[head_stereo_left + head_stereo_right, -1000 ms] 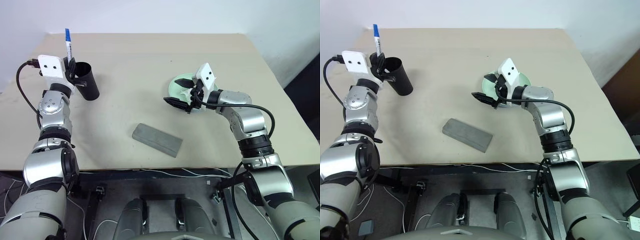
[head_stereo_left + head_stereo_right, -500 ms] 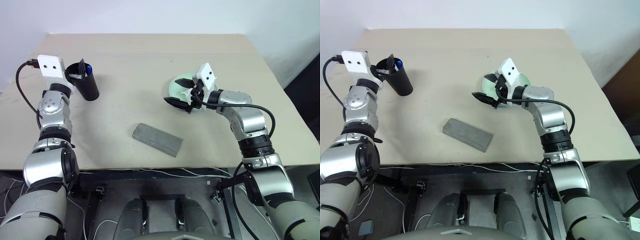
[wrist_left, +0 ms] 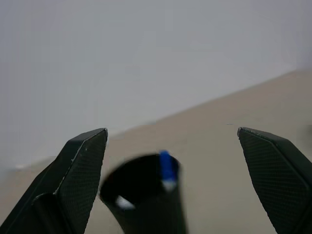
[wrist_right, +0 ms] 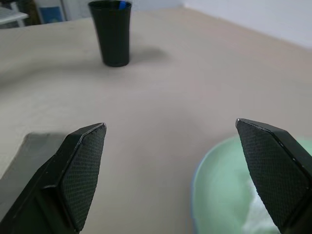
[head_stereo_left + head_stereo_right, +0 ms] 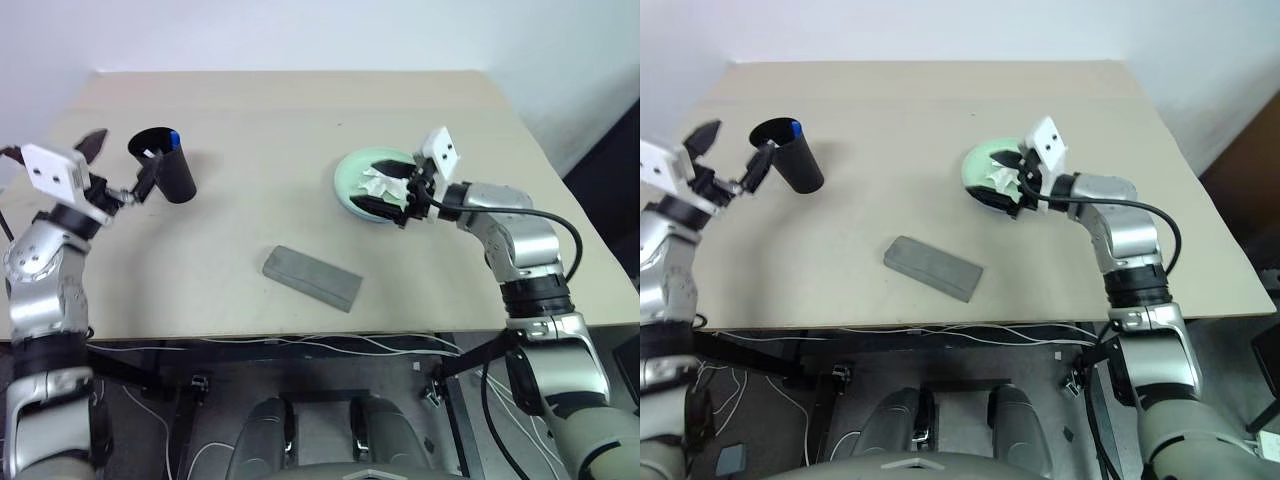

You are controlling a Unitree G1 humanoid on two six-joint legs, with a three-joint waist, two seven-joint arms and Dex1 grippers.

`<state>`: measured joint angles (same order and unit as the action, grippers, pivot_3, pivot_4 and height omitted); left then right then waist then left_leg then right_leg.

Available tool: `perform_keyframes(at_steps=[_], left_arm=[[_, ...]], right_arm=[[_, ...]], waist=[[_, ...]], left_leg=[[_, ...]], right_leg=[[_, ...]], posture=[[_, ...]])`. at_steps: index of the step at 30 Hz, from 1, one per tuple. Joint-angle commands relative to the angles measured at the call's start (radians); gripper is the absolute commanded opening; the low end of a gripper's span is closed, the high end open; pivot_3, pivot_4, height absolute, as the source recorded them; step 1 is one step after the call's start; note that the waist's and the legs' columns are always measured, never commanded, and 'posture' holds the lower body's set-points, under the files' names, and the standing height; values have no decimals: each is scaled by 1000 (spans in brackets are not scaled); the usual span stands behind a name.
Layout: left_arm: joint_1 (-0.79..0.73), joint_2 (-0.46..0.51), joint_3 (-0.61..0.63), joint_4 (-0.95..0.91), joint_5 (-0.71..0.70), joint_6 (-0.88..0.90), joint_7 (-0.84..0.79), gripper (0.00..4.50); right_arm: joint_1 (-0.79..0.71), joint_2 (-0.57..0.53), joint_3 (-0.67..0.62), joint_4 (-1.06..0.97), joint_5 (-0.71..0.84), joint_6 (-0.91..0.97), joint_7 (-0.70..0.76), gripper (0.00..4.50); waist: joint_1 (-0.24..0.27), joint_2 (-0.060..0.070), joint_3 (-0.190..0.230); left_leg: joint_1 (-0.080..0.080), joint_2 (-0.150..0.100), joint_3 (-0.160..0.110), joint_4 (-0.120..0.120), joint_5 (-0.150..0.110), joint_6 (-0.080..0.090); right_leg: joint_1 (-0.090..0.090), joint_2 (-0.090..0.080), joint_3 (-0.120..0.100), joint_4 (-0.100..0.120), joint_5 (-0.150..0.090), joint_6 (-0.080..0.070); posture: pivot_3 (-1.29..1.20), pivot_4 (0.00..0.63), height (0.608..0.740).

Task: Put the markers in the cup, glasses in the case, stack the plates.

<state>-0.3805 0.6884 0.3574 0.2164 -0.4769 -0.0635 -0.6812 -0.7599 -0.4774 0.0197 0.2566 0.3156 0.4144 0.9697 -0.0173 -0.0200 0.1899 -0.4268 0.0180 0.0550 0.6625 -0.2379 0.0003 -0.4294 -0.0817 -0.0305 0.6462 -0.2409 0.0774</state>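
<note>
1. tabletop [image 5: 300, 120]: beige, carries everything listed below.
2. plates [image 5: 350, 185]: mint green one on top of a pale blue rim, stacked right of centre; crumpled white tissue [image 5: 378, 183] lies in the top plate.
3. case [image 5: 312, 279]: grey, oblong, lid shut, lying near the front edge, well apart from the plates and cup.
4. cup [image 5: 170, 172]: black, upright at far left; markers inside, blue tip [image 5: 172, 137] showing at the rim.
5. left gripper [image 5: 118, 168]: fingers spread wide, empty, just beside the cup.
6. right gripper [image 5: 392, 195]: fingers spread wide, empty, over the plates.
</note>
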Motion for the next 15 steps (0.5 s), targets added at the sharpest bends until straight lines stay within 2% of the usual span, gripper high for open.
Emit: perform_keyframes(at_steps=[1, 7, 15], left_arm=[[93, 23, 23, -197, -87, 119, -45, 4480], [272, 11, -42, -333, -82, 146, -180, 4480], [259, -2, -47, -279, -72, 124, -232, 4480]], right_arm=[[-4, -10, -35, -22, 38, 8, 16, 4500], [34, -35, -39, -27, 49, 10, 38, 4500], [72, -34, -68, -76, 49, 2, -31, 4500]], waist=[[3, 1, 0], [1, 1, 0], [0, 1, 0]], left_leg=[[1, 0, 0, 0, 0, 0], [1, 0, 0, 0, 0, -2], [-1, 0, 0, -8, 0, -2]], right_leg=[[1, 0, 0, 0, 0, -1], [1, -2, 1, -3, 0, -8], [-1, -3, 2, -11, 0, -9]], posture=[[0, 150, 740], [0, 150, 740], [0, 150, 740]])
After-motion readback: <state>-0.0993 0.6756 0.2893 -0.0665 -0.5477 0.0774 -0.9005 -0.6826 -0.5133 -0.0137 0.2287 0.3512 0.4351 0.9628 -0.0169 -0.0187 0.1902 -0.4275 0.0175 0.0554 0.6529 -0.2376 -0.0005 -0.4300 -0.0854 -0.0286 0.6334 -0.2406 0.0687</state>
